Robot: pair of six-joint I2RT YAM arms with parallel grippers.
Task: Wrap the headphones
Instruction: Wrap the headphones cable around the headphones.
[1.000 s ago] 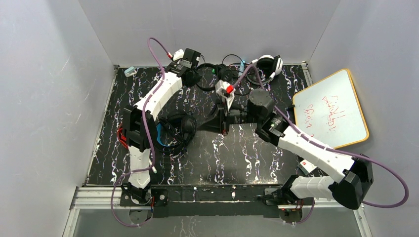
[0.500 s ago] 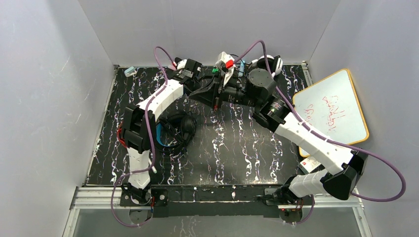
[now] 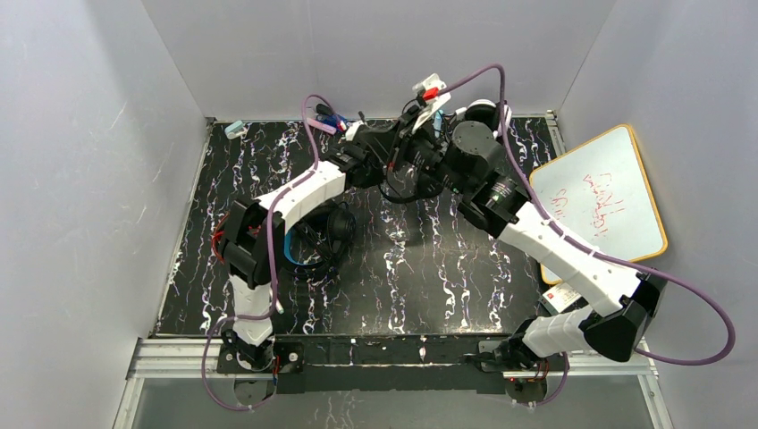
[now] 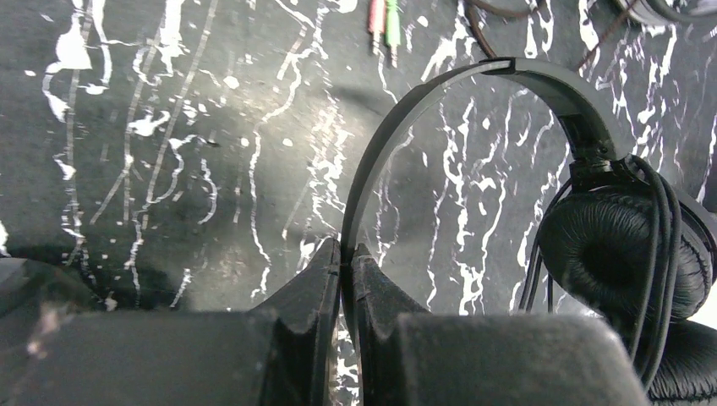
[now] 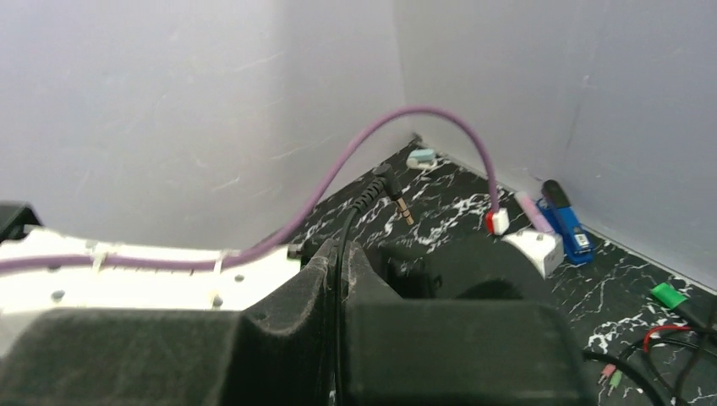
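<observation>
Marbled tabletop; left end effector pinching one headband, right end effector one cable

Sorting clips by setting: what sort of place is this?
Probably a robotics lab cell: two robot arms bolted to a marbled black table, plain white walls around it, a whiteboard alongside.

The headphones have a smooth plastic headband and wrinkled leatherette earpads.

All-black headphones held above a black, white-veined marble tabletop
</observation>
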